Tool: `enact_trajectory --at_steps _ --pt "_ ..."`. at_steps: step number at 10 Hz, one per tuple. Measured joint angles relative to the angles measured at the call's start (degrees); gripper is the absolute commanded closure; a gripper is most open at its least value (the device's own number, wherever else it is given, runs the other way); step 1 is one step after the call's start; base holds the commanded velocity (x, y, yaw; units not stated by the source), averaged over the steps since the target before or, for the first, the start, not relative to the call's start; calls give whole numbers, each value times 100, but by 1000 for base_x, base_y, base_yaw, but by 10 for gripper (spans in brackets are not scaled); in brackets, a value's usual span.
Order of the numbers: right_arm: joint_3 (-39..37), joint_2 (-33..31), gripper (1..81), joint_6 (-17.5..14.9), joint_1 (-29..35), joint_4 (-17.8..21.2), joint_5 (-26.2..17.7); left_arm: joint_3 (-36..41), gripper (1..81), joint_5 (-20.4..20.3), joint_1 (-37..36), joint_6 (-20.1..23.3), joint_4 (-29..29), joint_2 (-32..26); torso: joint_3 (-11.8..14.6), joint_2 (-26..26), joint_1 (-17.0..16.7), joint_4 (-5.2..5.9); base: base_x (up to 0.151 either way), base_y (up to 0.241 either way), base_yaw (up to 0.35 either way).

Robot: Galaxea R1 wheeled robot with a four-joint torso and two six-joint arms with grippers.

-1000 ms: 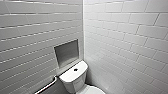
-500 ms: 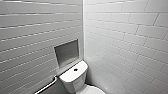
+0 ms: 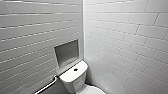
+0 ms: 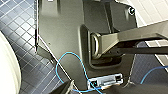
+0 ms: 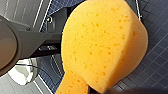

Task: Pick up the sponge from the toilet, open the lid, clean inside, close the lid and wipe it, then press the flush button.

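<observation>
The right gripper [image 5: 98, 90] is clamped on the orange sponge [image 5: 105, 42]. Dark blue floor tiles [image 5: 155, 50] lie beneath it.

No text, label, brand mark, number or sign can be read in any view. The toilet [image 3: 75, 78], the flush button [image 3: 75, 69], the wall tiles [image 3: 125, 37], the sponge [image 5: 102, 45] and the floor tiles [image 4: 22, 37] all carry plain, unmarked faces.
</observation>
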Motion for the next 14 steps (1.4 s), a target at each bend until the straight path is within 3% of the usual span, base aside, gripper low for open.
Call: enact_trajectory --at_steps 2,5,9,14 --pt "80 -33 811 0 2 0 55 723 10 -11 -165 -2 -2 -497 -92 0 -2 0 0 0 0" --pt "138 -80 811 2 27 0 127 2004 10 17 -645 -5 -9 -1302 -509 2 0 0 0 0 0" --pt "163 -108 811 2 83 7 151 3484 10 152 -1698 -167 -17 -2388 -579 7 5 0 0 0 0" --pt "163 -108 811 2 82 9 240 4161 10 936 -3133 -757 -59 -2625 -583 11 7 0 0 0 0"
